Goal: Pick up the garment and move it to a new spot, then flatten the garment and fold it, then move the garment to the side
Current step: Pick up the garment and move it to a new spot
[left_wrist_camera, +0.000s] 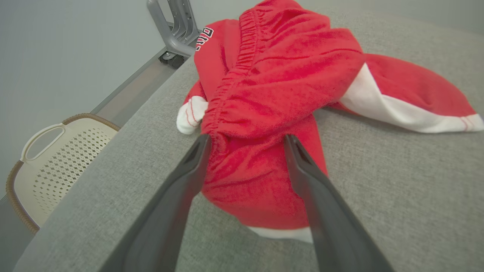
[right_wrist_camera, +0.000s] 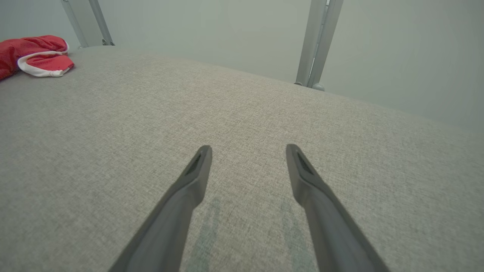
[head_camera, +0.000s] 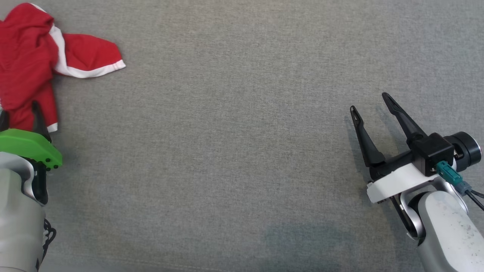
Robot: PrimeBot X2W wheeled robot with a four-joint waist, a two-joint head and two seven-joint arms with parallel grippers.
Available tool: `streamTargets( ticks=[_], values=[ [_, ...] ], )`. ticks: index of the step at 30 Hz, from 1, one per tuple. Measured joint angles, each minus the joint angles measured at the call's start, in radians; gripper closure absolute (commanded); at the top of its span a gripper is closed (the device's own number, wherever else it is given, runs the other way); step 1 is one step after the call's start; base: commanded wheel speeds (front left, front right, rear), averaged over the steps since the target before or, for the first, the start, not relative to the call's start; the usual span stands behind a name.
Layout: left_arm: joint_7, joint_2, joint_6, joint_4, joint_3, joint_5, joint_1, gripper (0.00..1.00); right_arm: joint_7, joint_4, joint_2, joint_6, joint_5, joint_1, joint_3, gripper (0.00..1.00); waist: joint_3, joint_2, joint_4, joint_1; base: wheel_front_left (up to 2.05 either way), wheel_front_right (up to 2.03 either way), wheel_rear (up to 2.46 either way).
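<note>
While the red shorts [head_camera: 26, 56] lay crumpled on the worktop [head_camera: 227, 132], the left claw [left_wrist_camera: 247, 139] was held wide over them and the right claw [head_camera: 369, 102] wide, well apart.

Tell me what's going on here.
A two-armed robot is starting on a crumpled red and white garment lying at the left of the grey padded surface. Its left gripper is poised open over the garment's near end, nothing gripped yet. The right gripper hovers open, far from it.
</note>
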Motion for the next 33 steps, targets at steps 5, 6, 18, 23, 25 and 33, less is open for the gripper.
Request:
streamTargets(
  ticks=[5,6,18,23,25,33],
  values=[
    [-0.003,0.004,0.053,0.029,0.016,0.021,-0.016,0.78,-0.003,-0.003,0.012,0.000,0.000,0.009,-0.006,0.00,0.029,0.0000,-0.042,0.0000,0.00,0.00,0.00],
    [-0.003,0.008,0.056,0.028,0.017,0.026,-0.016,1.00,-0.004,-0.003,0.014,0.000,0.000,0.010,-0.006,0.00,0.031,0.0000,-0.048,0.0000,0.00,0.00,0.00],
    [-0.004,0.032,0.021,-0.254,0.038,0.188,0.023,1.00,-0.037,0.063,0.061,0.000,0.027,0.024,-0.015,0.00,-0.021,0.0000,-0.043,0.0000,0.00,0.00,0.00],
    [-0.004,0.033,-0.021,-0.412,0.008,0.281,0.028,1.00,-0.063,0.146,0.121,0.000,0.057,0.026,-0.008,0.00,-0.080,0.0000,-0.040,0.0000,0.00,0.00,0.00],
    [-0.004,0.023,-0.032,-0.456,-0.024,0.305,0.029,1.00,-0.070,0.177,0.140,0.000,0.072,0.030,-0.008,0.00,-0.108,0.0000,-0.042,0.0000,0.00,0.00,0.00],
    [-0.001,-0.042,-0.051,-0.572,-0.166,0.302,0.021,1.00,-0.075,0.218,0.184,0.000,0.115,0.083,-0.040,0.00,-0.238,0.0001,-0.076,0.0000,0.00,0.00,0.00]
  ],
)
